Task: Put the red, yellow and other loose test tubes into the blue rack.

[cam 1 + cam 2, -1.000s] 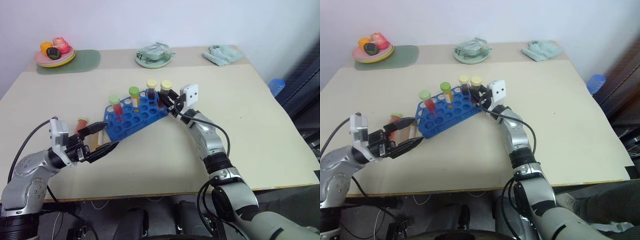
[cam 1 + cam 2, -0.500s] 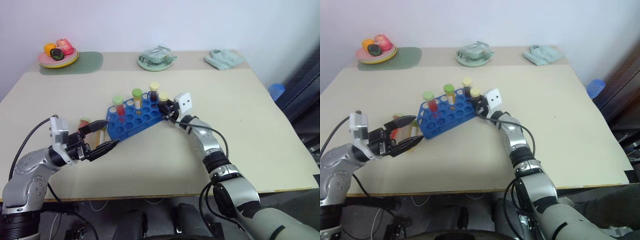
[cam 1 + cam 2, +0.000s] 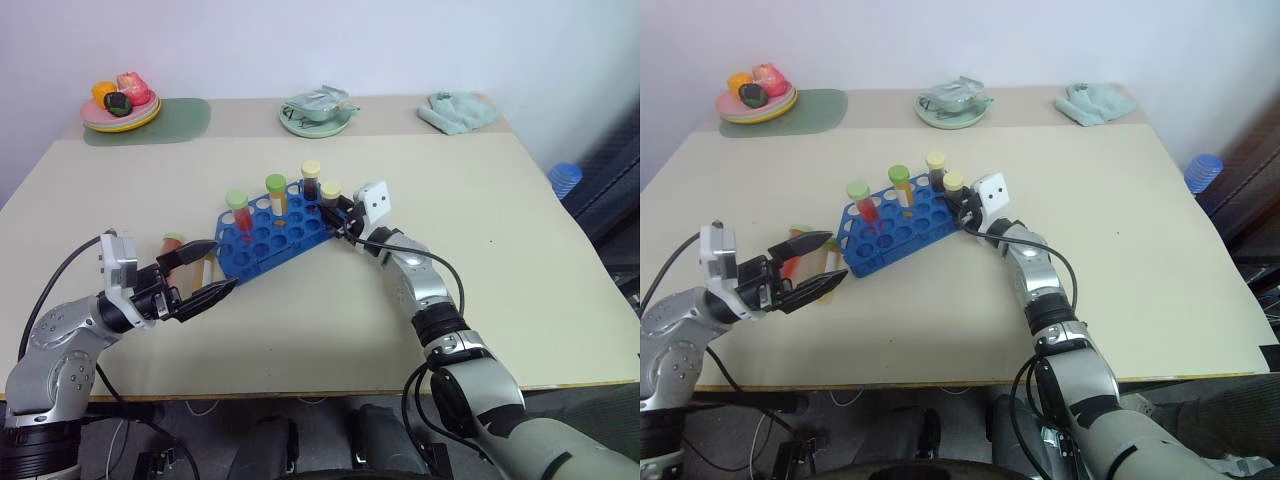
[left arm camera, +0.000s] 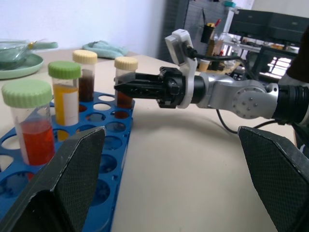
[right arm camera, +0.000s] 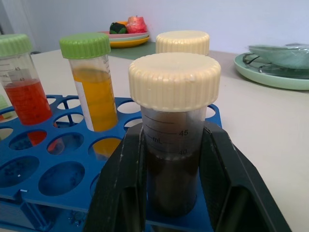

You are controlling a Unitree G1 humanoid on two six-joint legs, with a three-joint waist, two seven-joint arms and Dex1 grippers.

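Jaws: right gripper (image 5: 171, 203) clasps a dark brown tube (image 5: 173, 140); left gripper (image 3: 205, 272) spread wide.
Clasped tube stands upright in the blue rack (image 3: 268, 235), at the rack's 3 o'clock end.

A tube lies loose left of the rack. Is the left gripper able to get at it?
Probably yes: the open left gripper hovers just by the loose tube, with nothing between them.

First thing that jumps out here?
The blue rack mid-table, with four capped tubes standing in it. The right gripper flanks the dark brown tube at the rack's right end, fingers on either side of it. Left of the rack, the left gripper hovers open above another tube lying on the table.
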